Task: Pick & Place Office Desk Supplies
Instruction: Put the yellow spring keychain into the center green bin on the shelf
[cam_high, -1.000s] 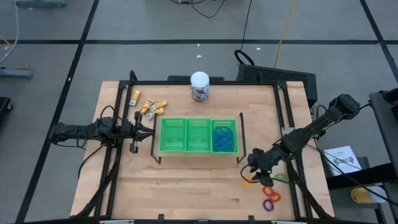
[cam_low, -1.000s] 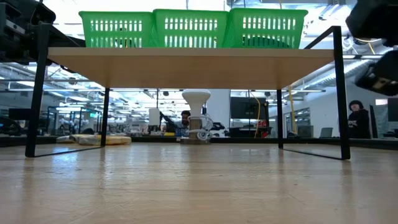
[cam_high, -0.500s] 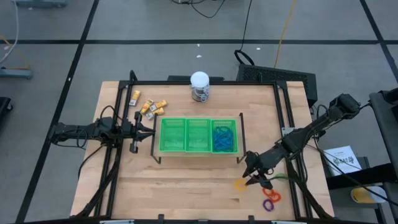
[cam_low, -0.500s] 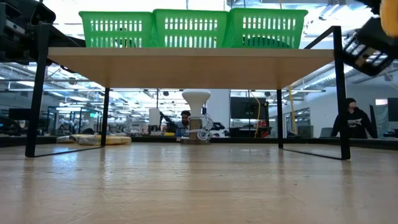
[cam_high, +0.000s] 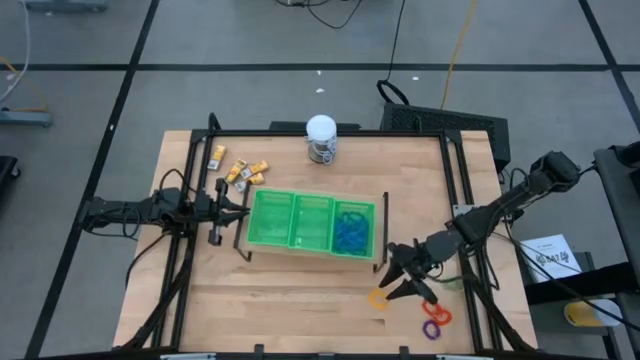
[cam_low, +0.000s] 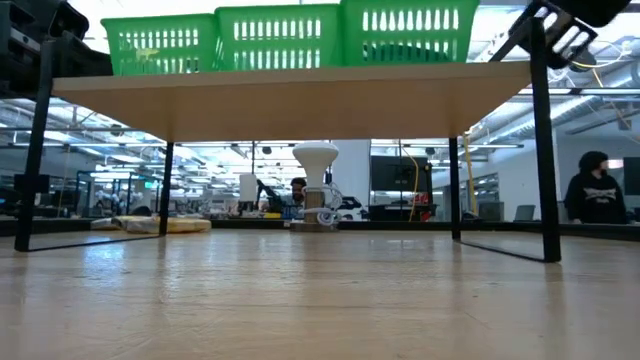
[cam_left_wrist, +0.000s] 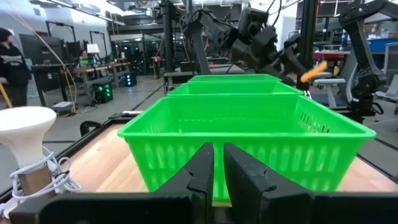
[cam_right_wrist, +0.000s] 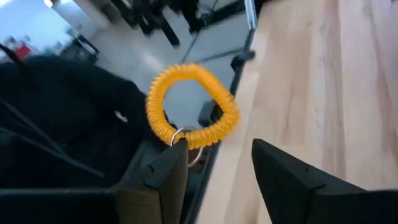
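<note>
Right gripper (cam_high: 392, 284) just off the near right corner of the green tray (cam_left_wrist: 261, 149), raised above the table (cam_high: 300, 310). Fingers spread apart, not clamped on anything between them. Orange coiled ring (cam_right_wrist: 186, 70) caught by its small metal loop at the tip of one finger, hanging clear of the tabletop beside the tray's right end. Impossible to tell whether anything more than that hooked tip is holding it. Left gripper (cam_left_wrist: 218, 163) level with the tray's left end and just short of it, fingers pressed together on nothing, pointing straight at the tray's left wall. Tray perched on a raised wooden shelf (cam_low: 300, 88) with thin black legs, turned slightly askew to the table edges. Blue loops (cam_high: 349, 232) piled in the tray's right compartment. Middle and left compartments empty. Yellow-and-white blocks (cam_high: 243, 171) scattered on the table beyond the tray's far left corner, apart from it. White-topped jar (cam_high: 321, 137) standing upright beyond the tray's far side, about opposite its middle. Another orange ring (cam_high: 440, 316) and a purple ring (cam_high: 432, 329) lying touching each other on the table, nearer than the tray's right end and past the right gripper. Far behind the tray, a person (cam_low: 598, 190) in dark clothes in the room.
</note>
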